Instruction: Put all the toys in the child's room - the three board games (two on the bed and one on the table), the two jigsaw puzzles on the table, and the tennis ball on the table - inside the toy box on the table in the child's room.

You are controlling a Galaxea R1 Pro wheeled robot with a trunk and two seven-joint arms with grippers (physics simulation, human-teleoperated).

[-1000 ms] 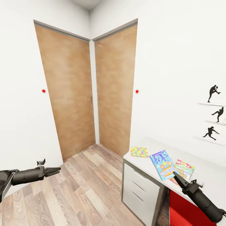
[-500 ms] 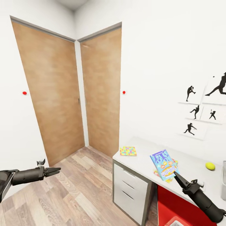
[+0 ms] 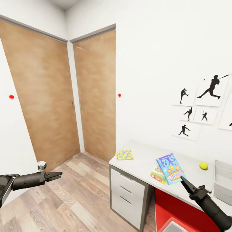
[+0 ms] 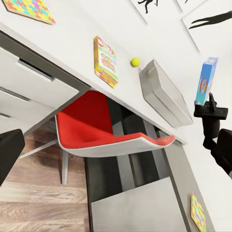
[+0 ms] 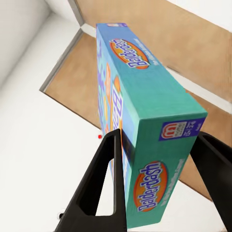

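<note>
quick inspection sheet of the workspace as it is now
surface: pale desk top over white drawers, mostly bare
job's things: blue game box held in the air; second game box, jigsaw board and ball on the desk; grey bin at its far end; another jigsaw board on the lower section
clutter: nothing seen
grippers: right pincer shut on the blue game box; left pincer over the floor, holding nothing, jaws wide open
cables: nothing seen
surroundings: two wooden doors, plank floor, silhouette pictures, red chair under the desk
</note>
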